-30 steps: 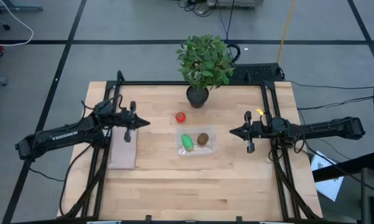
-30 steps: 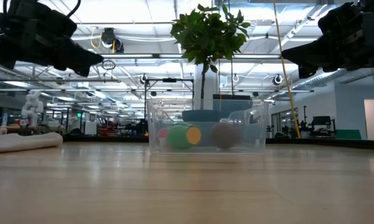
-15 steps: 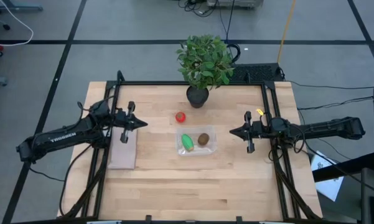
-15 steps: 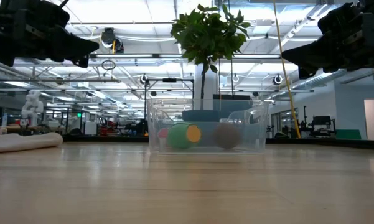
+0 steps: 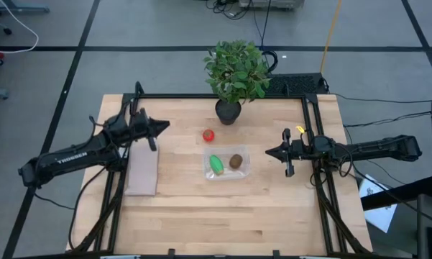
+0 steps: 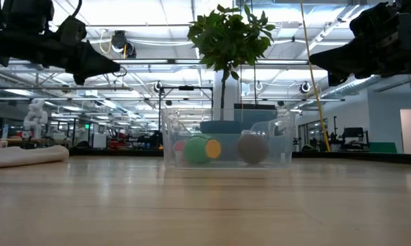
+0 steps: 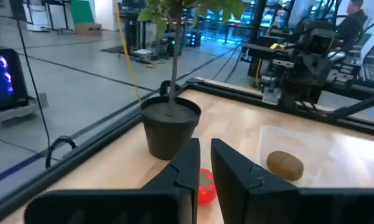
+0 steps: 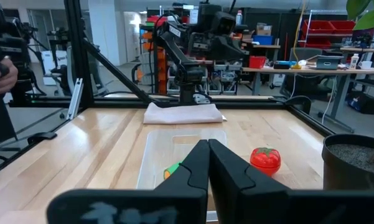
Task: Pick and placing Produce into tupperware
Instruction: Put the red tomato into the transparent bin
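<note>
The clear tupperware (image 5: 245, 171) sits mid-table on its base. Inside it lie the green oblong piece (image 5: 216, 165) and the brown kiwi (image 5: 235, 160). The red tomato (image 5: 208, 134) rests on the wood just beyond the container's far-left corner, near the plant pot. My left gripper (image 5: 165, 125) hovers left of the tomato, pointing at it, with only a narrow gap between its fingers; the tomato (image 7: 205, 190) shows through that gap. My right gripper (image 5: 267, 152) waits shut, in the air right of the container.
A leafy potted plant (image 5: 236, 72) stands at the far edge, its pot (image 7: 170, 127) close behind the tomato. A pale flat slab (image 5: 142, 173) lies on the table's left side under the left arm. Black frame rails run along the table's sides. Bare wood lies in front of the container.
My left gripper has moved toward the table's far edge and turned from pointing right to pointing at the tomato and the plant pot. In the low view its tip has stayed at about the same height.
</note>
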